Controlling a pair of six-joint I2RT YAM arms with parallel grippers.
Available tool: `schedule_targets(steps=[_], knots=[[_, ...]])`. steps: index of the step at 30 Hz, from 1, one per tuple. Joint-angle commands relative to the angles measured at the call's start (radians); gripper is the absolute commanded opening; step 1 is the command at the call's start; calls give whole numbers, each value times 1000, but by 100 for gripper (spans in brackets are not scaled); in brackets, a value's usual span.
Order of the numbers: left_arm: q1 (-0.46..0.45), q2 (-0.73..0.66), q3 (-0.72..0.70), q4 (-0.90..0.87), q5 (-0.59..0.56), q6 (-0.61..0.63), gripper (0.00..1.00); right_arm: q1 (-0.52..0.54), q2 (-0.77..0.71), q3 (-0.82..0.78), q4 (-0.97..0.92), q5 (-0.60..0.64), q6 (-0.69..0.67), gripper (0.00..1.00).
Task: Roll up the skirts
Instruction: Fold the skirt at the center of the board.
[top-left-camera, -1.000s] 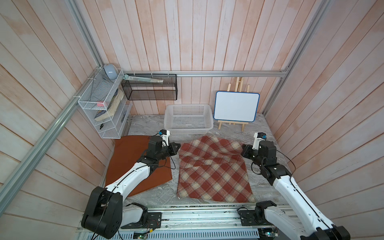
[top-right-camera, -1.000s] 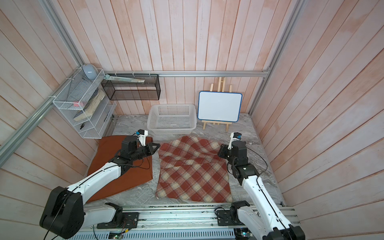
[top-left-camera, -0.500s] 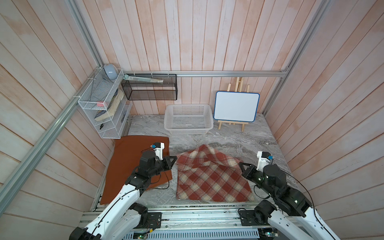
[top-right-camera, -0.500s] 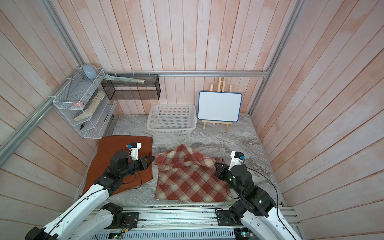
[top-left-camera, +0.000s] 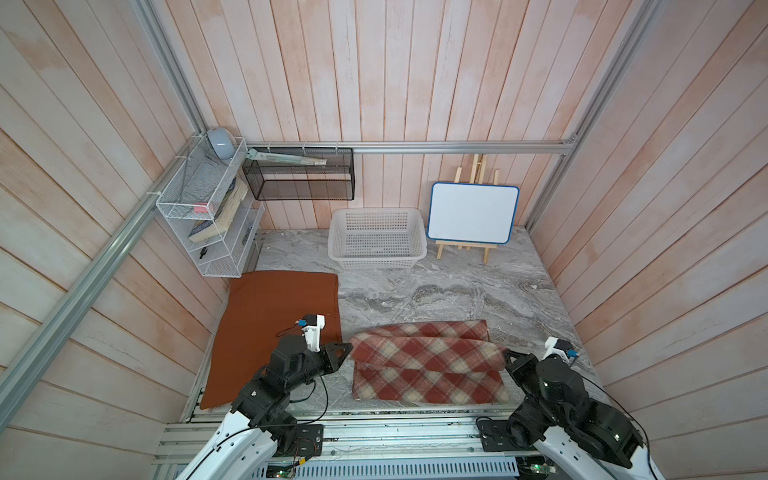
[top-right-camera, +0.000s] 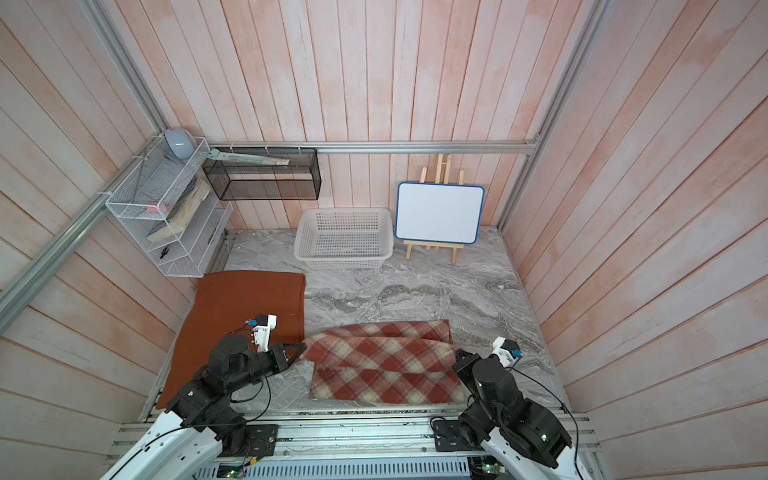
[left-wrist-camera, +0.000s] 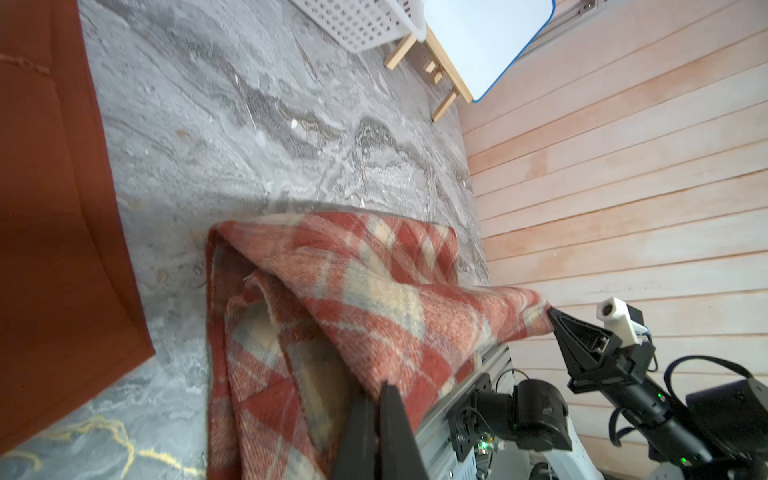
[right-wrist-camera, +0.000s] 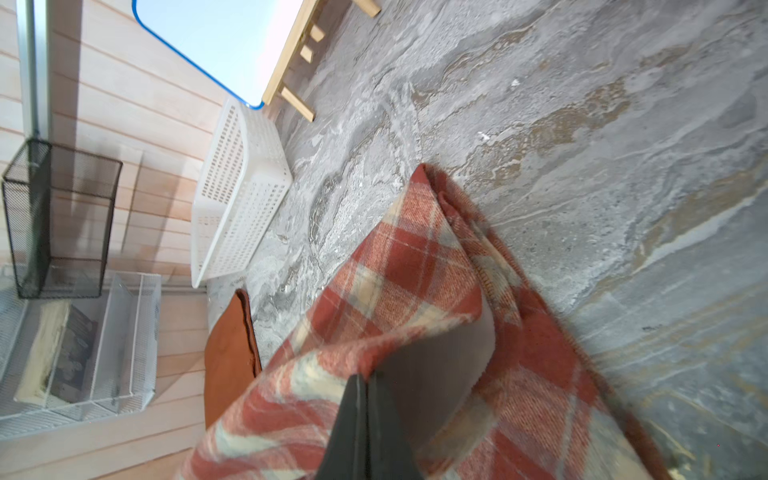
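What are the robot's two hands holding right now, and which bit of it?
Both hold the plaid skirt: the left jaws pinch the left end of its folded-over edge, the right jaws the right end. The orange skirt is not held.

I see the plaid skirt (top-left-camera: 424, 357) in red-and-cream checks (diagonal on the folded part). At its ten o'clock is the plain skirt (top-left-camera: 274, 316), rust-orange. At twelve is the white basket (top-left-camera: 376, 262), at one the blue-rimmed whiteboard (top-left-camera: 471, 212). The tabletop (top-left-camera: 436, 291) is grey-marbled.

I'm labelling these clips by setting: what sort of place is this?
Probably a mock-up robot test booth, not a home: plank walls framed by metal rails, with a basket and small whiteboard as props.
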Motion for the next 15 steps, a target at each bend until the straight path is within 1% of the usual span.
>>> schedule_targets(steps=[1,3,4,5,7,10,13,15], knots=[[-47,-61,-23,-84,-40,-48,0,-16,-58,20,-108,85,76,0],[-85,-59,-62,-105,-33,-83,0,-32,-52,22,-79,59,50,0],[-109,-55,-93,-91,-25,-105,0,-41,-60,5,-55,22,50,0],[-139,-53,-110,-84,-35,-118,0,-51,-67,-16,-36,-10,15,0],[-186,-45,-116,-99,-88,-126,0,-70,-62,-35,-54,-35,7,0],[-239,-29,-131,-105,-130,-156,0,-77,-67,-14,-79,-31,11,0],[-267,-31,-153,-111,-160,-188,0,-86,-66,-14,-84,-44,26,0],[-269,-45,-154,-134,-178,-194,0,-112,-66,-34,-66,-88,20,0]])
